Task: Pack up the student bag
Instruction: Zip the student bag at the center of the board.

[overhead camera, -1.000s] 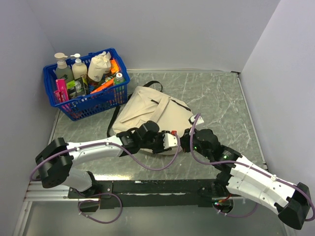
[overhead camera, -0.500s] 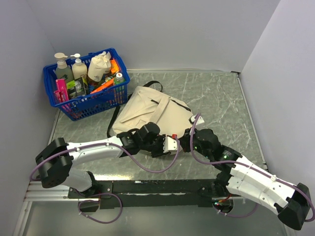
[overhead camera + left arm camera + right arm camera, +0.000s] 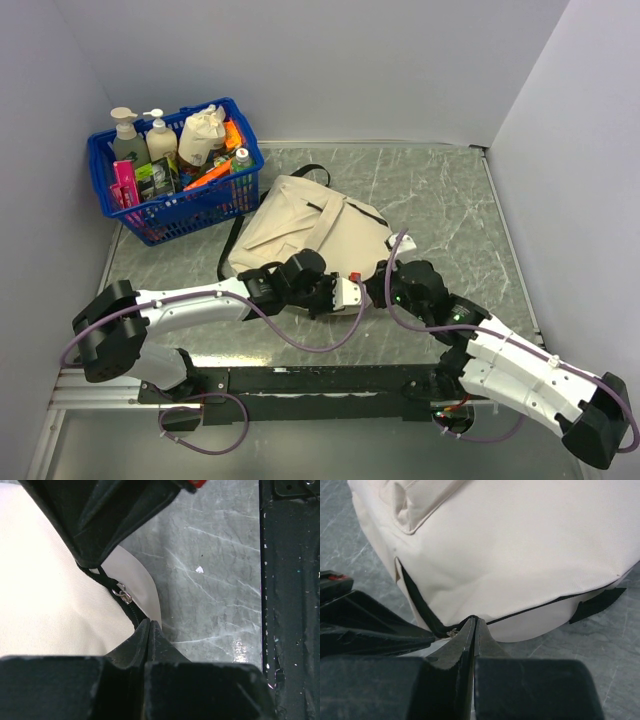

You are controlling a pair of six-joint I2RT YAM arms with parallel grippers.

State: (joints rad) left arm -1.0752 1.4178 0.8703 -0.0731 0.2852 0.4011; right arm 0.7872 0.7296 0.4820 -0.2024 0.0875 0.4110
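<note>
The student bag point(image 3: 310, 225), a cream backpack with black trim, lies flat in the middle of the table. Both grippers meet at its near edge. In the left wrist view my left gripper point(image 3: 149, 623) is shut, its tips pinched on the black zipper trim just below the metal zipper pull point(image 3: 123, 595). In the right wrist view my right gripper point(image 3: 475, 620) is shut on the same black trim where it bends, the cream fabric point(image 3: 520, 545) bulging above it. Seen from above, the left gripper point(image 3: 362, 296) and right gripper point(image 3: 381, 290) nearly touch.
A blue plastic basket point(image 3: 218, 198) with bottles, a cloth pouch and bright packets stands at the back left against the wall. A black strap loop point(image 3: 313, 171) sticks out behind the bag. The black base rail point(image 3: 290, 605) runs along the near edge.
My left gripper's jaws have closed onto the zipper trim and the wrist has shifted slightly. The right gripper stays shut in the same spot.
</note>
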